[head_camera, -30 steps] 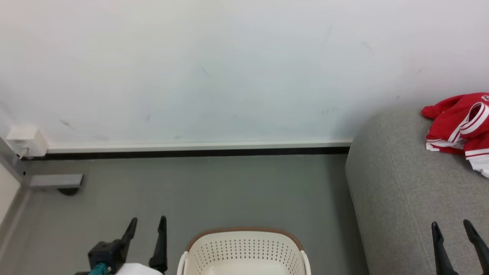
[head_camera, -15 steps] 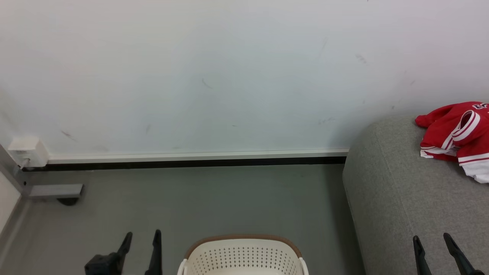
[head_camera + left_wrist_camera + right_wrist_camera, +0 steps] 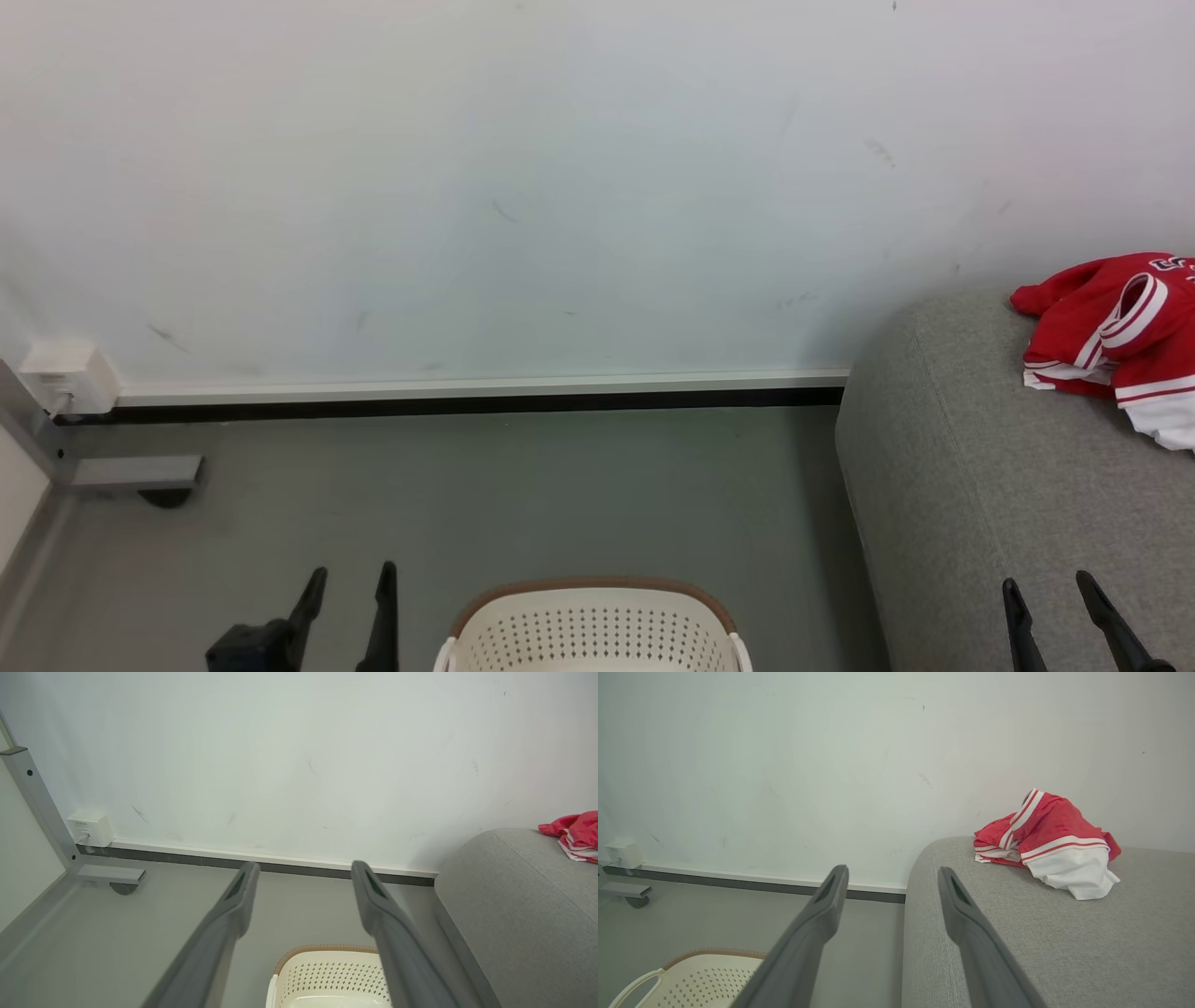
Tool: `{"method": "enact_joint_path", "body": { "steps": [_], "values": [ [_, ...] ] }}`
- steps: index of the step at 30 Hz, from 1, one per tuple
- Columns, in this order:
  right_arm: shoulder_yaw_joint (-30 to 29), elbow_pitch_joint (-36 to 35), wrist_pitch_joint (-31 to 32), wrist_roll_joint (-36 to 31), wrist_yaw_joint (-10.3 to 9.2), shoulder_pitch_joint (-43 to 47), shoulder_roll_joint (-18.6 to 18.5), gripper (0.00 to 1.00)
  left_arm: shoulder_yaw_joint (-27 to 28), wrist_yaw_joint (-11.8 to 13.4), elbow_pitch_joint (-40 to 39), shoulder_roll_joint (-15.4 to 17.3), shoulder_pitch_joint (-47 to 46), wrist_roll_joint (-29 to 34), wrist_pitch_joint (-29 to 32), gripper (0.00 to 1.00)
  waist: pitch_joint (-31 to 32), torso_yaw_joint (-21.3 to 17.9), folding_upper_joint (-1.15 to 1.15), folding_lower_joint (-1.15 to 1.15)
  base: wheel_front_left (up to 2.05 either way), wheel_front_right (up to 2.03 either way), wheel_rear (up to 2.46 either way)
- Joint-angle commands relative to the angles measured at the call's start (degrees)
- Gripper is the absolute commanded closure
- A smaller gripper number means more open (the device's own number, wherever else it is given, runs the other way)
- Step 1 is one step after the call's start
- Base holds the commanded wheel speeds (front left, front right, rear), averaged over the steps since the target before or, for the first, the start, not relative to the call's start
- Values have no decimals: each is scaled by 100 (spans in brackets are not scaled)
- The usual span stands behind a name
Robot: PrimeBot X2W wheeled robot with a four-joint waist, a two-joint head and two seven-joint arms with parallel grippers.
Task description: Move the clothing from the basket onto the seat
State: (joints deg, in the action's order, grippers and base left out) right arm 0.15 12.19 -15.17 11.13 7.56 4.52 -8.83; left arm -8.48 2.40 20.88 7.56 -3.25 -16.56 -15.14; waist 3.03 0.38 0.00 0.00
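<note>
Both claws are empty. My left gripper [image 3: 352, 574] has its two fingers parted with nothing between them, and my right gripper [image 3: 1046, 583] is the same. The clothing [image 3: 1045, 835], a red jersey with white striped trim, lies crumpled ahead of the right claw and off to its right, well apart from it, on the seat [image 3: 1017, 933] close to the wall [image 3: 467, 187]. The basket [image 3: 593, 583] stands between the two claws, just to the right of the left one. The part of its inside that I can see holds nothing, so I judge the move done and what remains is a clean retreat. To do that well, I would bring the arms back without brushing the basket rim or dragging a fingertip over the sofa's rounded end under the right claw. I would also tip the head down to check the basket's bottom, which is cut off from me here. The sofa fabric is soft and grippy, so I expect the jersey to lie where it is. Beyond the left claw is bare grey floor [image 3: 513, 485] running to a dark skirting strip [image 3: 467, 403]. Far to its left are a small white wall box [image 3: 65, 373] and a grey metal frame foot [image 3: 131, 471].
</note>
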Motion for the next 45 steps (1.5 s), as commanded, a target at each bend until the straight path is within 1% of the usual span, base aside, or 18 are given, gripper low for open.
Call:
{"method": "enact_joint_path", "body": {
  "steps": [1,20,30,31,35,45],
  "values": [
    [8,18,3,45,-14,-29,-16,0,37,-26,15,-24,58,107,-1,0,-1,-9,0,0,0,0,0],
    [96,248,3,155,-14,-65,-18,0,359,-271,133,-202,38,422,-1,0,-14,66,0,0,0,0,0],
    [125,341,3,211,-14,-89,-57,0,477,-369,133,-251,28,448,-2,0,-37,116,0,0,0,0,0],
    [130,324,0,204,0,-49,-23,100,458,-390,121,-271,-1,430,0,100,-36,117,0,0,0,0,0],
    [143,480,16,246,0,30,41,100,445,-399,284,-318,57,396,23,100,-36,119,0,1,0,0,0],
    [19,440,321,1321,-1,-135,113,100,619,-481,176,-339,-22,-688,345,100,-59,106,0,1,0,0,0]
  ]
}}
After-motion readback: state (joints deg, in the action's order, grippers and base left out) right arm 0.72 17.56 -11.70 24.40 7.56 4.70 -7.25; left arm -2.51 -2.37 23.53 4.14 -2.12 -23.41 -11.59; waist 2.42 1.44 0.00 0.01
